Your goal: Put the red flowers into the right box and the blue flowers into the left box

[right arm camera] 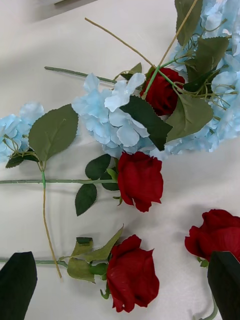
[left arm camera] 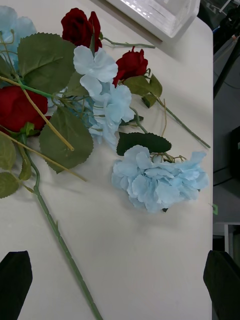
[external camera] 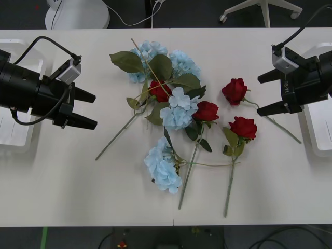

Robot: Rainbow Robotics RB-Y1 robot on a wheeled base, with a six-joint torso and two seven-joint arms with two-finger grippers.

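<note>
Red flowers (external camera: 235,91) and blue flowers (external camera: 178,109) lie mixed in a loose pile at mid-table. One blue head (external camera: 163,167) lies apart toward the front, and again in the left wrist view (left arm camera: 160,180). My left gripper (external camera: 95,111) hovers open and empty left of the pile. My right gripper (external camera: 258,96) hovers open and empty just right of the nearest rose (right arm camera: 132,277). The left box (external camera: 15,132) sits at the left table edge, partly hidden by my left arm. The right box (external camera: 322,124) sits at the right edge behind my right arm, and is also in the left wrist view (left arm camera: 160,15).
Long green stems (external camera: 116,136) stick out from the pile toward the front and left. Each gripper's arm reaches over its box. Chair bases and cables stand on the floor beyond the far edge.
</note>
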